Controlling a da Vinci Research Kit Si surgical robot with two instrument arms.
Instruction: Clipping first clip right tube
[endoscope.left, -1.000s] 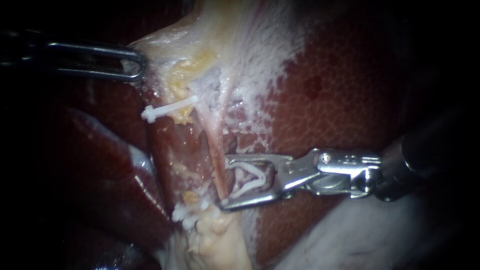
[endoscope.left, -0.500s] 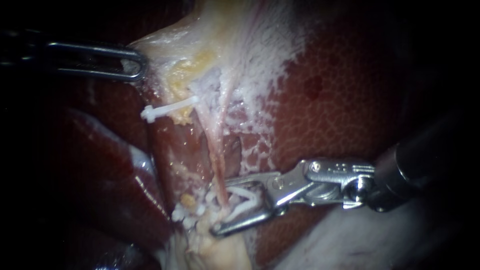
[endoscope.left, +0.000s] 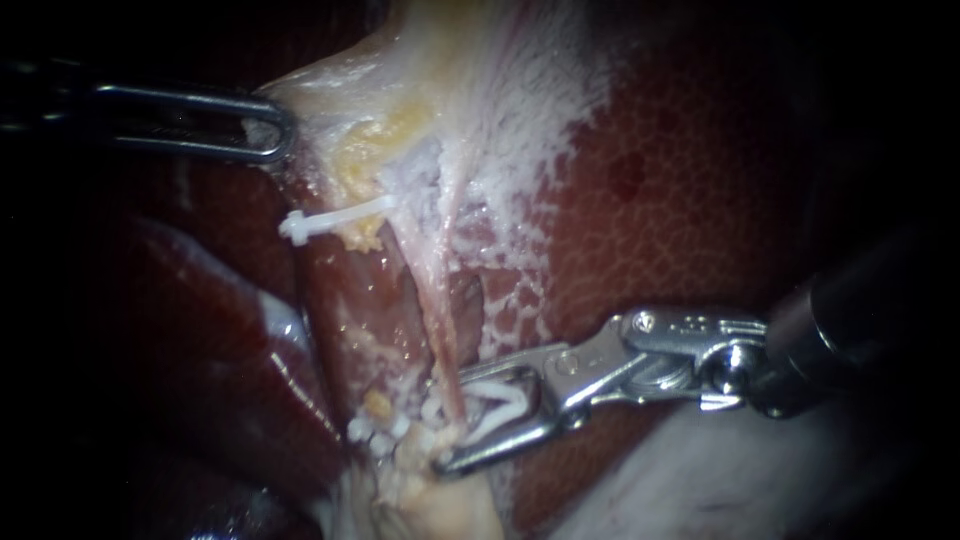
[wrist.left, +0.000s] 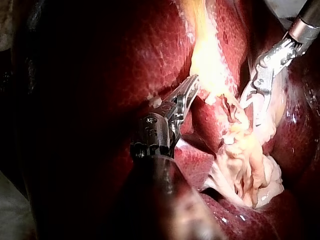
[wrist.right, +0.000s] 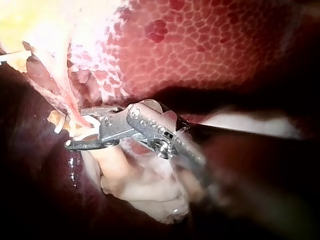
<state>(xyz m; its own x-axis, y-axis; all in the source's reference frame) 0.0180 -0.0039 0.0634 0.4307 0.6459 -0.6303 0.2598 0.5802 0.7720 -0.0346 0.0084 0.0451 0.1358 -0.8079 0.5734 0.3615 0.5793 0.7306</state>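
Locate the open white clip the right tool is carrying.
Endoscope view, lower centre: the white clip sits between the jaws of the right tool, which straddle the lower end of the pink tube.

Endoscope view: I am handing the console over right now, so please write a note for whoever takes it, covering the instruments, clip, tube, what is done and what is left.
Left instrument: claw shut on pale tissue, up and away from the working spot.
Right instrument: claw stands wide and carries an open white clip. The pink tube passes between the clip's legs at its lower end.
A second white clip sits closed higher up, beside the tube.
Done: the clip is astride the tube.
Left: squeeze it shut, probably check that it locks across the whole tube, then release and back out.
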